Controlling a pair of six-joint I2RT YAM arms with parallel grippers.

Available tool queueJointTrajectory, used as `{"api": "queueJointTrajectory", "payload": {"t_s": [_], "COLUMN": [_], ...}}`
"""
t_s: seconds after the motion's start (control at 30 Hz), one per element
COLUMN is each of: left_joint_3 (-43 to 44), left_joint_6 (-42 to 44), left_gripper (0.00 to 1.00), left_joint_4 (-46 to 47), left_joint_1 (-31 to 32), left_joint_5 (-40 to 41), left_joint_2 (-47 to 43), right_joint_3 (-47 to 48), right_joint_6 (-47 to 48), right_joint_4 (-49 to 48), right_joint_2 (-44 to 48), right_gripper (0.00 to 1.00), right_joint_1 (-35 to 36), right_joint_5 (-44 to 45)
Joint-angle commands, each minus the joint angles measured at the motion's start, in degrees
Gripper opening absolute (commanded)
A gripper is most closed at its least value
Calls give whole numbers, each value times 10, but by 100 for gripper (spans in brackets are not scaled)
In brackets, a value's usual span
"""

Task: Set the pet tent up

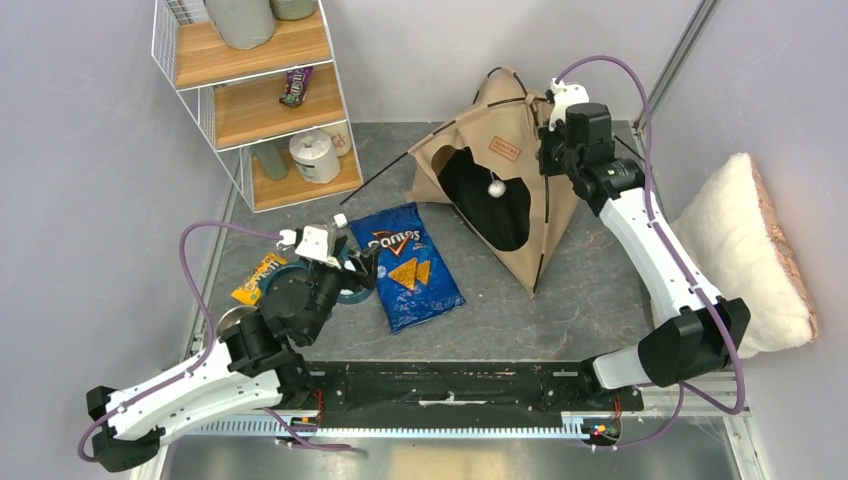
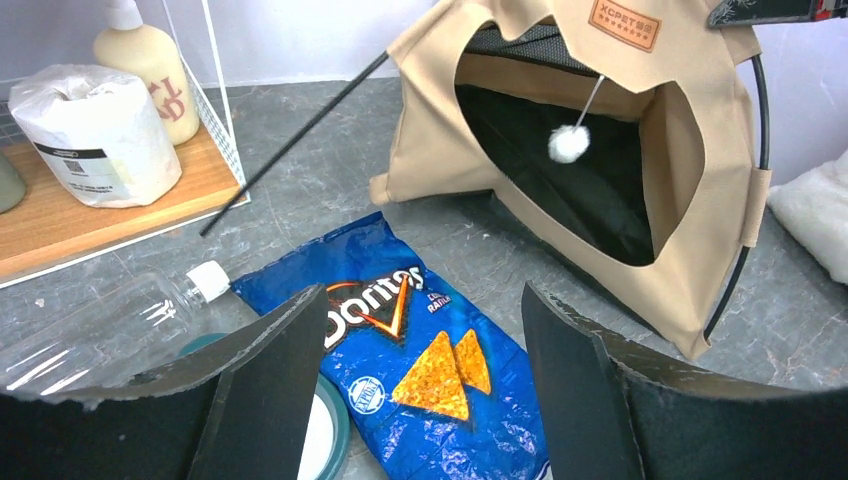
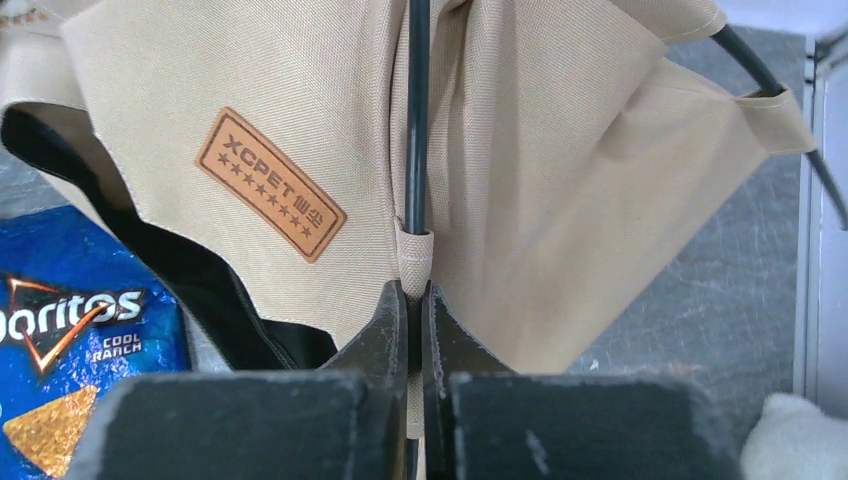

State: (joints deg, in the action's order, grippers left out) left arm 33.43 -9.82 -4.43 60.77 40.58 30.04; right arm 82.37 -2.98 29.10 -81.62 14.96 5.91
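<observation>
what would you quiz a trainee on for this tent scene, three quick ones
1. True or false: the right pincer is shut on the tent's black pole.
2. What lies just ahead of the open left pincer? A) chip bag B) cushion C) toilet roll
3. Fill in: a white ____ hangs on a string in the tent's opening.
Key: 1 true; 2 A; 3 pom-pom.
</observation>
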Motion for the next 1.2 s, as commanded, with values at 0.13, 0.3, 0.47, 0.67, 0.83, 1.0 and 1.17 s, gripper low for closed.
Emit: {"api": "queueJointTrajectory", "payload": {"t_s": [0.13, 0.3, 0.47, 0.67, 0.83, 1.0, 1.17], "left_joint_3": [31, 33, 36, 39, 40, 41, 49], "left_joint_6": [-7, -6, -5, -3, -1, -1, -2], "left_gripper": [77, 77, 77, 77, 77, 77, 77], "left_joint_4": [-14, -16, -18, -20, -23, -21, -23], "left_joint_1": [1, 1, 1, 1, 1, 1, 1], "left_joint_5": [25, 26, 27, 29, 32, 35, 30], "left_joint_2": [-16, -15, -14, -14, -15, -16, -14], "right_joint_3": [65, 83, 74, 41, 24, 5, -21], "right_joint_6": [94, 85, 42, -38, -98, -80, -102], "right_joint_4": [-52, -74, -112, -180, -233, -229, -240], "right_joint_2": [11, 21, 34, 46, 53, 70, 81], "right_gripper": [0, 0, 0, 0, 0, 0, 0], "right_joint_1": [-9, -28, -59, -102, -145, -167, -173], "right_joint_5": [-77, -133, -215, -291, -356, -412, -483]}}
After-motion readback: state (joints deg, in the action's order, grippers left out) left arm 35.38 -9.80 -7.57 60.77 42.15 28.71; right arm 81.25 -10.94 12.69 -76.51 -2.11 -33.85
